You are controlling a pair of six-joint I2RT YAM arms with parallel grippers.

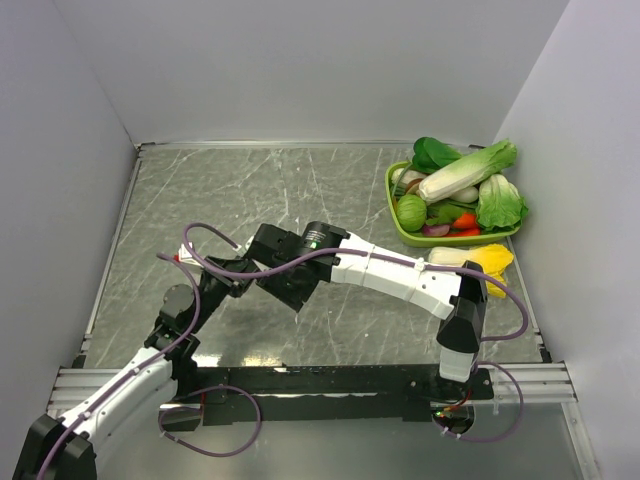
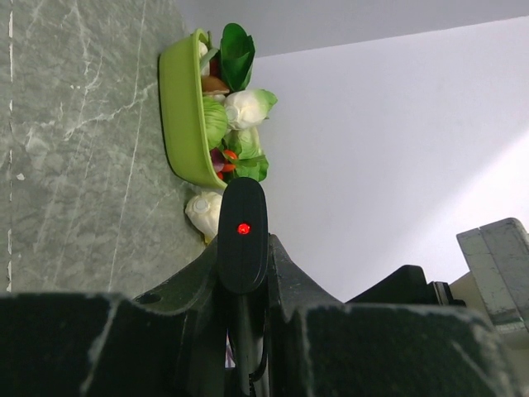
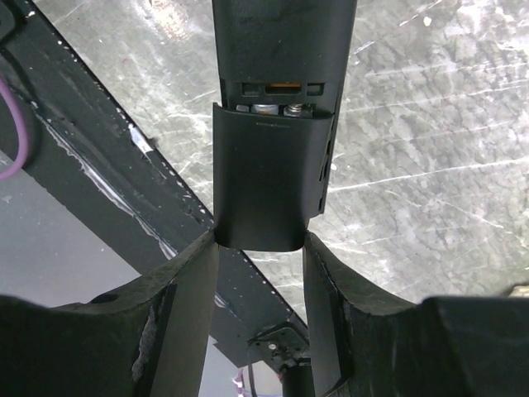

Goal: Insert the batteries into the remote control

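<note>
The remote control (image 3: pixel 281 41) is held in the air between both grippers, back side facing the right wrist camera. Its black cover piece (image 3: pixel 269 182) sits partly slid over the battery bay, and the metal ends of the batteries (image 3: pixel 266 107) show in the gap above it. My right gripper (image 3: pixel 260 244) pinches the cover's lower end between its fingertips. My left gripper (image 2: pixel 244 265) is shut on the remote (image 2: pixel 242 231), seen end-on with a red light lit. In the top view the grippers (image 1: pixel 240 283) (image 1: pixel 268 272) meet left of centre, and the remote is hidden there.
A green tray (image 1: pixel 395 215) of vegetables stands at the back right, with a pale and yellow vegetable (image 1: pixel 480 260) beside it on the table. The tray also shows in the left wrist view (image 2: pixel 178 107). A black rail (image 1: pixel 330 378) runs along the near edge. White walls close three sides.
</note>
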